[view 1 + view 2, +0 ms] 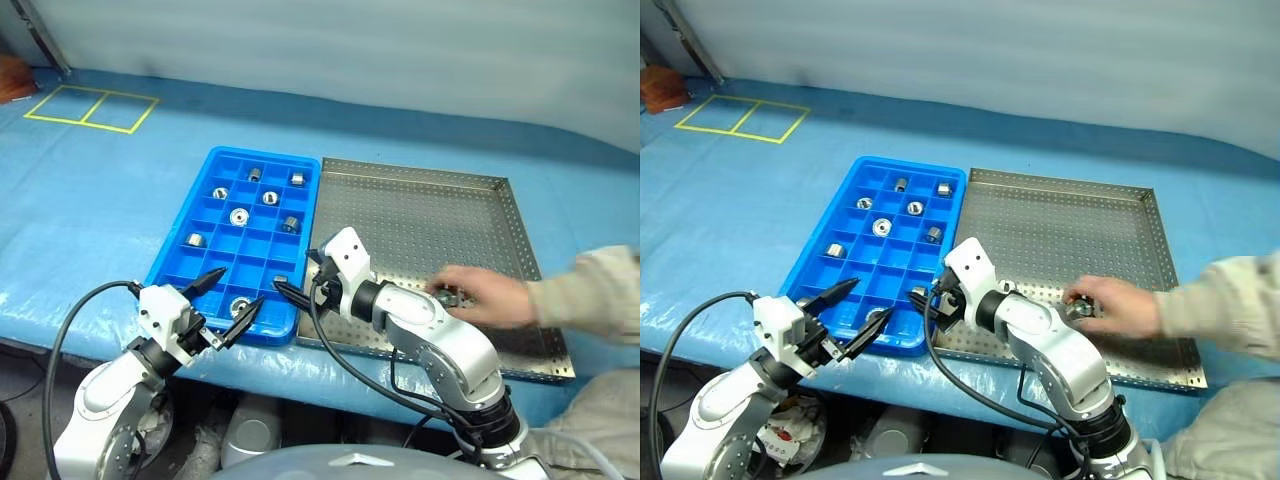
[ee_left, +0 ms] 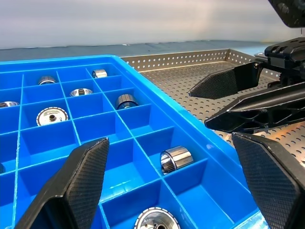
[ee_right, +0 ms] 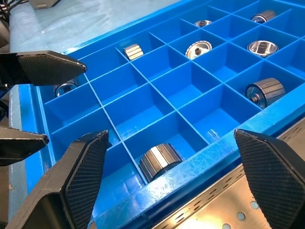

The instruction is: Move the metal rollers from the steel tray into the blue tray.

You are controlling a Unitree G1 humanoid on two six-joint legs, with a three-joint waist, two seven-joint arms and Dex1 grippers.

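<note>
Person's hand point(image 1: 487, 296) inside steel tray point(image 1: 430, 215)

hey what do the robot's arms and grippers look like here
Both arms are silver-grey with black joints and looping black cables. The left gripper and right gripper each have two tapered black fingers with a woven, carbon-like texture on white mounts.

Blue tray point(image 1: 200, 215): moulded plastic, smooth, slight gloss on the compartment walls. Metal rollers point(image 2: 176, 159): polished silver, mirror-bright, some with ribbed sides. Steel tray point(image 1: 420, 215): matt grey sheet metal, perforated floor. Left gripper point(image 1: 228, 301) fingers point(image 2: 78, 183): black, woven carbon-fibre look, fine texture, matt. Table cover point(image 1: 120, 190): blue plastic sheeting, faintly wrinkled, soft sheen. Person's sleeve point(image 1: 590, 295): beige cloth.
</note>
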